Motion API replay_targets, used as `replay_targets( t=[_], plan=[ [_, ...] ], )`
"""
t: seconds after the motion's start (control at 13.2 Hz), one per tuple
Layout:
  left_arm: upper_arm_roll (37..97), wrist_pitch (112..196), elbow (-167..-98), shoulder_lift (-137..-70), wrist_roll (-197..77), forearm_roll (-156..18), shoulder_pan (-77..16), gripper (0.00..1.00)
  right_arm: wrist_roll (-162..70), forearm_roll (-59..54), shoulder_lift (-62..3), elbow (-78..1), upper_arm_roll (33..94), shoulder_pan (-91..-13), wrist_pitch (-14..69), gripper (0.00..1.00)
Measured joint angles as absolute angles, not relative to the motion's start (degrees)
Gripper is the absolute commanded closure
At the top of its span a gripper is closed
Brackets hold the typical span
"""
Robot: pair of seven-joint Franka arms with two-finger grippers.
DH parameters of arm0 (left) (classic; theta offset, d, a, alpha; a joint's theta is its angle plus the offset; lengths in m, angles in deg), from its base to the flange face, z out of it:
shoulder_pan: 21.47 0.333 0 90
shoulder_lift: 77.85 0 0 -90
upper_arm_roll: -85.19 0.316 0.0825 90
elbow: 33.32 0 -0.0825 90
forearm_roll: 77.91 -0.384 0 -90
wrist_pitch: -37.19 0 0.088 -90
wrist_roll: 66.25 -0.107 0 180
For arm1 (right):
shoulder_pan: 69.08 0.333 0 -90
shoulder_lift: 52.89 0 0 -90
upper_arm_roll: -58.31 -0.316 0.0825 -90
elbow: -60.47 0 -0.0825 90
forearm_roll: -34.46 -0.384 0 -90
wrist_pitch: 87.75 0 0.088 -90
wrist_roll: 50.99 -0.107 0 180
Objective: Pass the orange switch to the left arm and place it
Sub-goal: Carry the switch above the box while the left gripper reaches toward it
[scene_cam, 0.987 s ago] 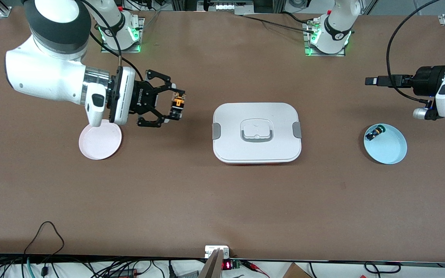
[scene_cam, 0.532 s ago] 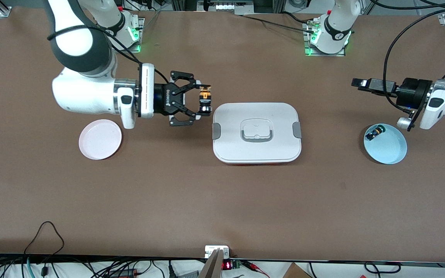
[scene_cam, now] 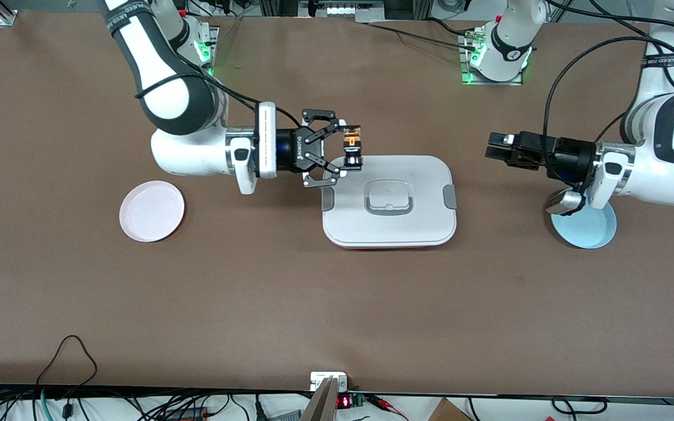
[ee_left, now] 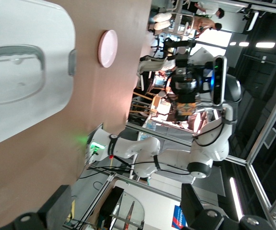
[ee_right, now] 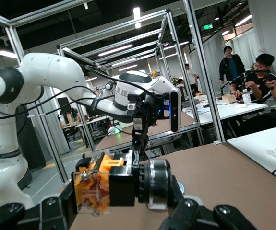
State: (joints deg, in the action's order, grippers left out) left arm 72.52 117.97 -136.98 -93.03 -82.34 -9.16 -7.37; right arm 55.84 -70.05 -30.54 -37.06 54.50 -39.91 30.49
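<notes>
My right gripper (scene_cam: 351, 149) is shut on the orange switch (scene_cam: 351, 142) and holds it in the air over the edge of the white box (scene_cam: 389, 202) at the right arm's end. In the right wrist view the switch (ee_right: 99, 184) sits crosswise between the fingers, orange body on one side, black-and-silver cap on the other. My left gripper (scene_cam: 495, 147) is open and empty. It hangs over the table between the box and the blue plate (scene_cam: 591, 231) and points toward the box. In the left wrist view the box (ee_left: 27, 72) and the right arm with the switch (ee_left: 186, 108) show.
A pink plate (scene_cam: 151, 210) lies at the right arm's end of the table and also shows in the left wrist view (ee_left: 107, 48). The left arm covers part of the blue plate, and the small green-topped switch is hidden. Cables run along the table edge nearest the front camera.
My right gripper has carried the orange switch from over the bare table to over the box's edge. My left gripper has moved toward the box, and its arm now hides the green-topped switch.
</notes>
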Motion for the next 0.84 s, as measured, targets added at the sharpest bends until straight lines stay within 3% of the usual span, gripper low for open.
replay_targets(
  t=[0.46, 0.84],
  plan=[
    [64.5, 132.2, -146.3, -88.1, -87.3, 0.2, -7.4, 0.00, 55.4, -72.8, -29.8, -37.1, 51.3, -38.2, 37.2, 0.75],
    [58.9, 140.8, -147.2, -87.0, -87.5, 5.5, -7.4, 0.00, 55.3, -72.8, -29.7, -37.1, 51.3, -38.1, 37.6, 0.75]
  ],
)
